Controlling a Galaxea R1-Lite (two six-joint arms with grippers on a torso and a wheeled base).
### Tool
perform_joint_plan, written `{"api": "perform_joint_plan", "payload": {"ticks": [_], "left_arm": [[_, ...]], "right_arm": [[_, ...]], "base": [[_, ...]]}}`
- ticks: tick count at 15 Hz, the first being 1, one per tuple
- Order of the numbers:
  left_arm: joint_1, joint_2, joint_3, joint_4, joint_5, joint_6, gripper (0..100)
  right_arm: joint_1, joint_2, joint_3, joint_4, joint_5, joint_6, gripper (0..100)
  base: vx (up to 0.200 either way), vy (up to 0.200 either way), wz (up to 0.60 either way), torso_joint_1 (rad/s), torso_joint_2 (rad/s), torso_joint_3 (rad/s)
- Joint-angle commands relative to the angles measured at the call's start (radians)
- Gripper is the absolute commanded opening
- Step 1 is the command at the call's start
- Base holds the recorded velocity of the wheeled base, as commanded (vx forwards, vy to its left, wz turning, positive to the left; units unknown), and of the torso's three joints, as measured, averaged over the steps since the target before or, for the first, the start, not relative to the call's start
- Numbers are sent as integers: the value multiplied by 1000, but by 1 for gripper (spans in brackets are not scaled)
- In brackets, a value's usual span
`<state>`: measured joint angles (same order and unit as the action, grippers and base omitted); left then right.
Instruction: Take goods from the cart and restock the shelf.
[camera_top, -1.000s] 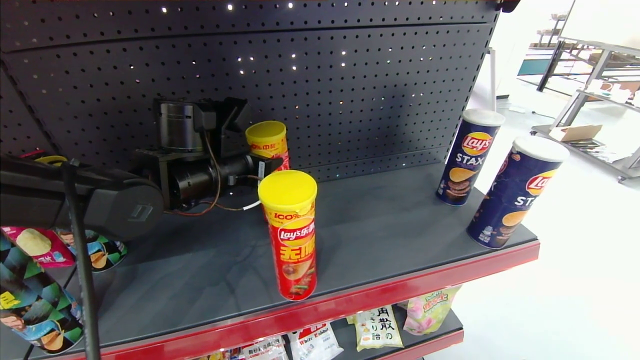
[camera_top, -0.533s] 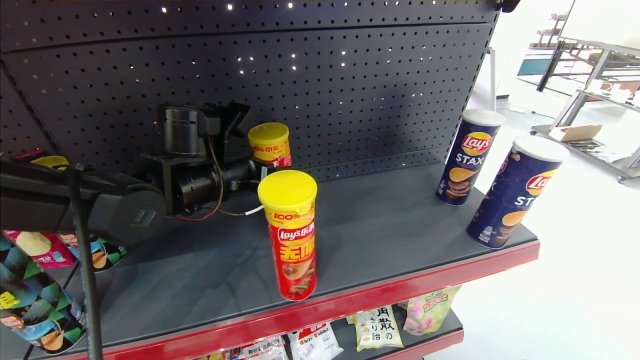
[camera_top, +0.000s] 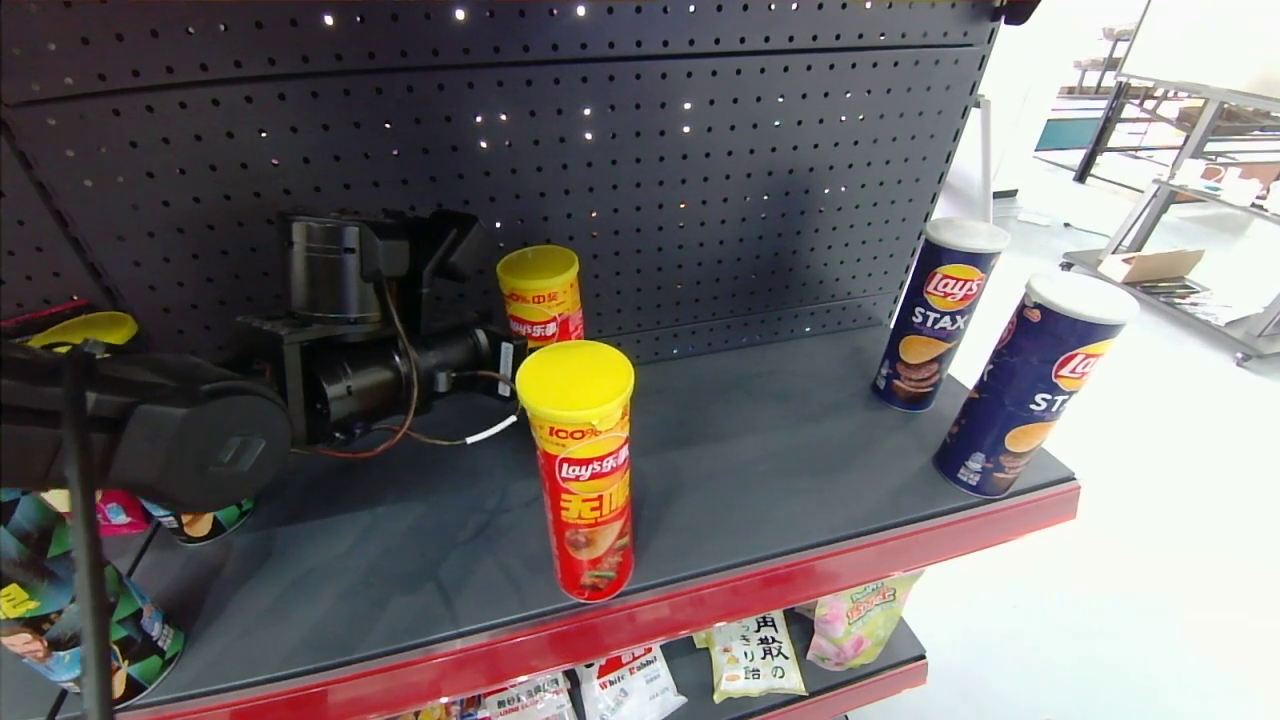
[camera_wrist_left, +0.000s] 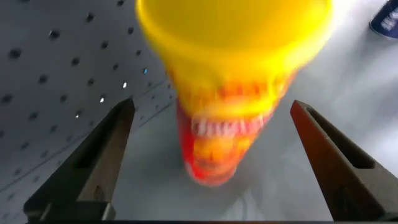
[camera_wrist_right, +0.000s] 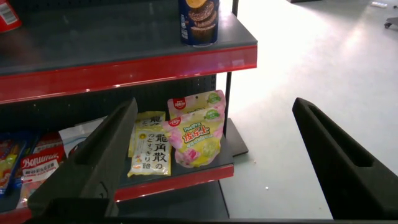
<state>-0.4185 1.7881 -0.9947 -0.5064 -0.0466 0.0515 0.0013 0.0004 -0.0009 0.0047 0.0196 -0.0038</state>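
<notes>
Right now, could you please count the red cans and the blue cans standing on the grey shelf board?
Red cans: 2
Blue cans: 2
Total: 4
A yellow lid at the far left is too hidden to count.

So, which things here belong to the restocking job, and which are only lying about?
Job: rear red can, between the fingers of the open left end effector; front red can; shelf.
Lying about: rear blue can; front blue can; snack bags below.
</notes>
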Motion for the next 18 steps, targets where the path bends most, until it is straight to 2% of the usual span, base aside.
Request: {"api": "perform_joint_plan", "payload": {"ticks": [1,6,7,9,10,11,12,15,18], "left_arm": [[14,-93,79,2,1,1,100],[26,-273,265,0,7,2,100],[24,-358,334,5,4,7,100],[23,-461,396,49,-1,10,100],[23,-566,421,141,-2,16,100],[23,-598,424,178,-4,18,100],[23,-702,424,296,-16,21,100],[23,-840,426,397,-68,21,100],[23,-1056,433,572,-98,21,100]], "right_arm": [[0,0,1,0,0,-1,100],[0,0,-1,0,0,-1,100],[0,0,1,0,0,-1,100],[0,0,1,0,0,-1,100],[0,0,1,0,0,-1,100],[0,0,-1,0,0,-1,100],[0,0,1,0,0,-1,100],[0,0,-1,0,0,-1,100],[0,0,-1,0,0,-1,100]], "base": [[0,0,0,0,0,0],[0,0,0,0,0,0],[0,0,0,0,0,0],[0,0,0,0,0,0],[0,0,0,0,0,0],[0,0,0,0,0,0],[0,0,0,0,0,0],[0,0,0,0,0,0],[0,0,0,0,0,0]]}}
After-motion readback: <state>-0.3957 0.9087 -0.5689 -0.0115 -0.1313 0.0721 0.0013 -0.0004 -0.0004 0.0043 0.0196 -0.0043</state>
